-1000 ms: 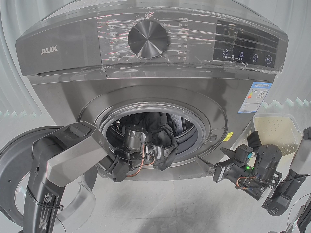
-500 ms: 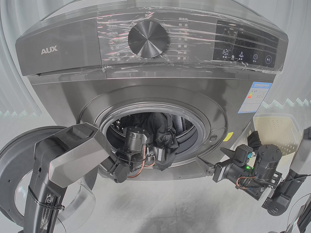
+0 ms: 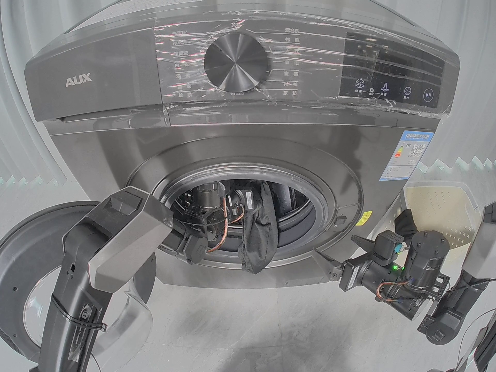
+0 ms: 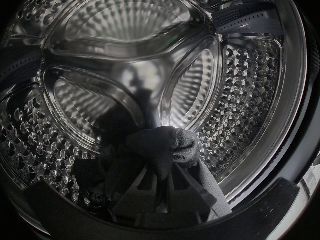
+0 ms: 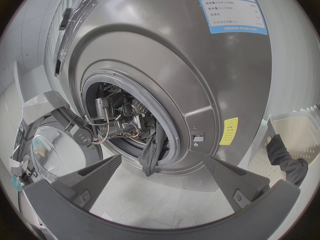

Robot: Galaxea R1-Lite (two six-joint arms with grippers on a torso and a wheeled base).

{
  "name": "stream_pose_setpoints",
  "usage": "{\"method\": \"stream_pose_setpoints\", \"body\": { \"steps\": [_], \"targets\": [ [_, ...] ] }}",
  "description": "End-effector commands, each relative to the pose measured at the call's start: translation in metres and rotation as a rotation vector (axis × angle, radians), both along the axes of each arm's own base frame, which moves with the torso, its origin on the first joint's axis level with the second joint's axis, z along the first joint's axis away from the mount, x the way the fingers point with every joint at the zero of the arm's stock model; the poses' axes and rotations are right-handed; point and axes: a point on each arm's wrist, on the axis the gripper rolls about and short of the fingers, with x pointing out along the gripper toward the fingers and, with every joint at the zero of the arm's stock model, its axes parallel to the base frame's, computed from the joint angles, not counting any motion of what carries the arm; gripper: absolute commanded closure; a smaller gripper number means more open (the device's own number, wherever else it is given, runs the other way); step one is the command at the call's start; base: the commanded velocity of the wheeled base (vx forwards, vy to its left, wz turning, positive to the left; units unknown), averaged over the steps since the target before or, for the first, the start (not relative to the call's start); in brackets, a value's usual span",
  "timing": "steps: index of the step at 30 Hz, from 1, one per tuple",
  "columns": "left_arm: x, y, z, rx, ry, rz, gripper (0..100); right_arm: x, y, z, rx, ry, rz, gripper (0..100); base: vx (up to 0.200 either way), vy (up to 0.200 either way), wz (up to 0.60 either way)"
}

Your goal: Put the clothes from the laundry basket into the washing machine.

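- The left claw [image 4: 162, 179] is inside the washing machine [image 3: 248, 140] drum, pinched tight on a dark garment [image 4: 160, 144].
- The garment's tail trails back over the door rim [image 3: 297, 254].
- The right claw [image 3: 342, 251] hangs spread wide outside, beside the laundry basket [image 3: 444, 188].

The washing machine [image 3: 248, 130] has a short word in white letters [image 3: 78, 79] on its top left front. Small words stand in rows on both sides of the round knob [image 3: 236, 61], too small to read. The dark panel [image 3: 392, 76] shows little picture buttons, a blue and white label [image 3: 406, 155] has tiny print and a square code, and a yellow sticker [image 5: 228, 131] shows a warning triangle.
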Motion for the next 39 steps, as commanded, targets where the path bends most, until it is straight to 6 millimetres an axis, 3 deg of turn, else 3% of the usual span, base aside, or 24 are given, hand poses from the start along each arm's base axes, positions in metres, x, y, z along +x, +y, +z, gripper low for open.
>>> {"method": "stream_pose_setpoints", "body": {
  "steps": [1,3,4,9,15,20,39],
  "targets": [
    [0.005,0.003,-0.010,0.005,0.008,0.010,100,0.000,0.000,0.000,0.000,0.000,0.000,0,0.000,0.000,0.00],
    [0.005,0.004,-0.010,0.005,0.009,0.010,100,0.000,0.000,0.000,0.000,0.000,0.000,0,0.000,0.000,0.00],
    [0.004,0.003,-0.011,0.005,0.011,0.009,0,0.000,0.000,0.000,0.000,0.000,0.000,0,0.000,0.000,0.00],
    [-0.008,0.000,-0.015,0.018,0.039,-0.022,0,0.000,-0.001,0.000,-0.001,0.002,-0.002,0,0.000,0.000,0.00],
    [-0.043,-0.003,-0.013,0.062,0.113,-0.149,0,0.000,0.000,0.000,-0.001,0.002,0.000,0,0.000,0.000,0.00],
    [-0.060,-0.002,-0.015,0.087,0.151,-0.222,0,0.000,0.000,0.000,-0.001,0.002,0.000,0,0.000,0.000,0.00],
    [-0.061,-0.006,-0.057,0.160,0.205,-0.255,0,0.000,0.000,0.000,0.001,-0.001,0.000,0,0.000,0.000,0.00]
  ]
}}
